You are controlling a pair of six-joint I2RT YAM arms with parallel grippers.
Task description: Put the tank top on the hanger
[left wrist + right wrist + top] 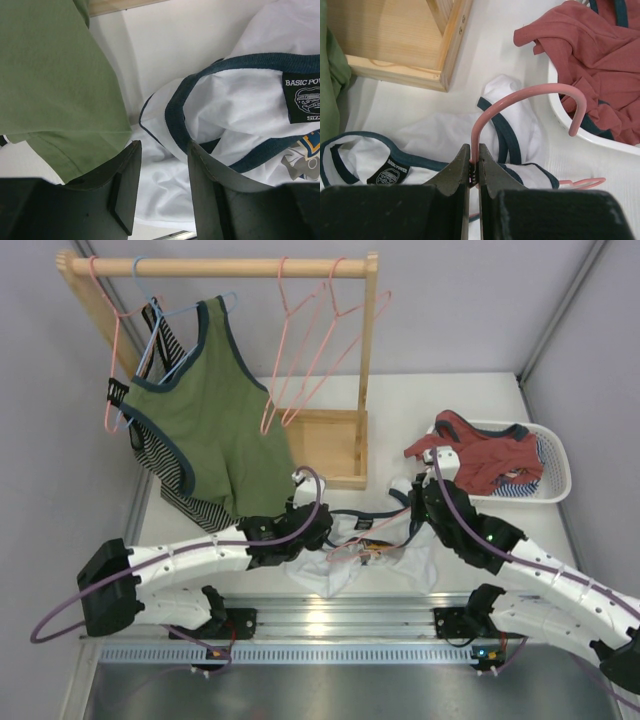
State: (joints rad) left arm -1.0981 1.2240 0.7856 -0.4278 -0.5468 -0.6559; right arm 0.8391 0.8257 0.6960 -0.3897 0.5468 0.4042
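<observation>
- The tank top is soft white cloth, matt and creased, with navy cloth trim.
- The hanger is smooth pink wire with a slight sheen.
- My left fingers are dull dark plastic.
- The rack base is pale, matt wood.

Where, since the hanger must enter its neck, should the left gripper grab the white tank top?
Probably the tank top at its navy neck trim near the label, from above: that raised, folded edge sits right at the left gripper, jaws open, a firmer hold than loose cloth.
</observation>
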